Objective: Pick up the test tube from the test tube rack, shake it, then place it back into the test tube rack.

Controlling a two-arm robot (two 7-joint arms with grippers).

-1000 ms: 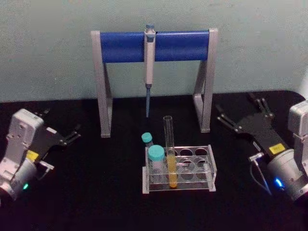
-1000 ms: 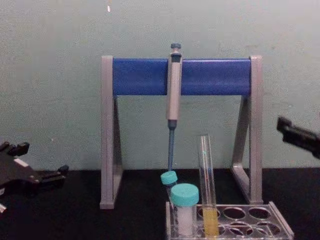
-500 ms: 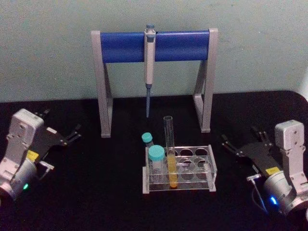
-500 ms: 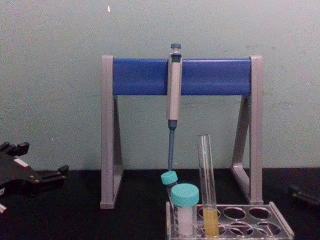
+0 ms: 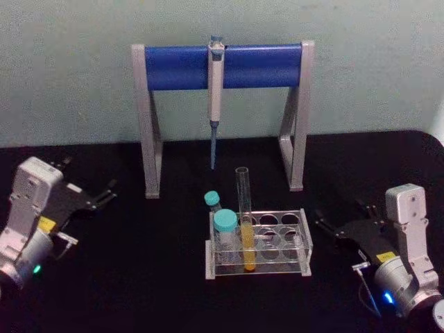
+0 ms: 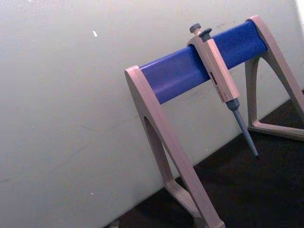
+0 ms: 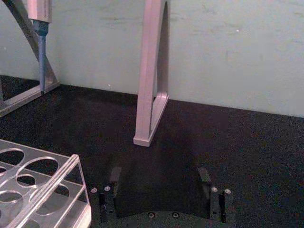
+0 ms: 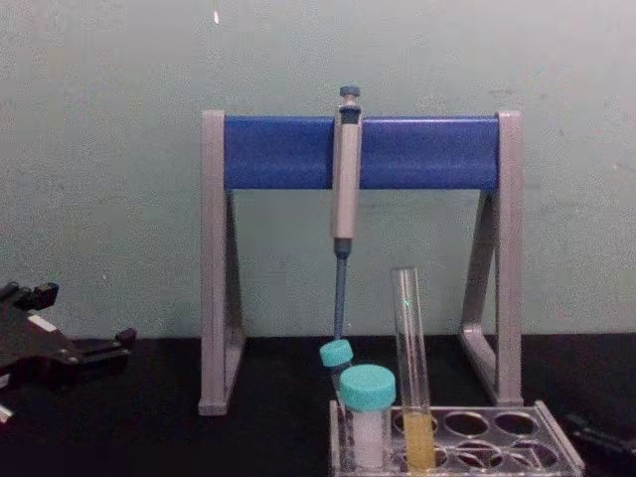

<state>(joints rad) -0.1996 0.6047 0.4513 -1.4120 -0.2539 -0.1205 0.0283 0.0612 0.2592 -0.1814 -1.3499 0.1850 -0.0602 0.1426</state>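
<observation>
The test tube (image 5: 243,208), tall clear glass with yellow-orange liquid at its bottom, stands upright in the front left part of the clear test tube rack (image 5: 291,269) at the table's middle. The chest view shows the test tube (image 8: 408,358) rising well above the rack (image 8: 566,459). My right gripper (image 5: 340,214) is open, low over the table just right of the rack, pointing past it. In the right wrist view its fingers (image 7: 114,176) stand wide apart beside the rack's corner (image 7: 52,187). At the far left my left gripper (image 5: 90,175) rests open.
A grey-and-blue pipette stand (image 5: 222,66) with a hanging pipette (image 5: 215,90) stands behind the rack. A teal-capped vial (image 5: 225,232) and a small slanted teal-capped tube (image 5: 212,201) sit in the rack left of the test tube. The tabletop is black.
My right gripper has dropped from mid-height down to table level and drawn closer to the rack's right side. The left arm, tube and rack have not moved.
</observation>
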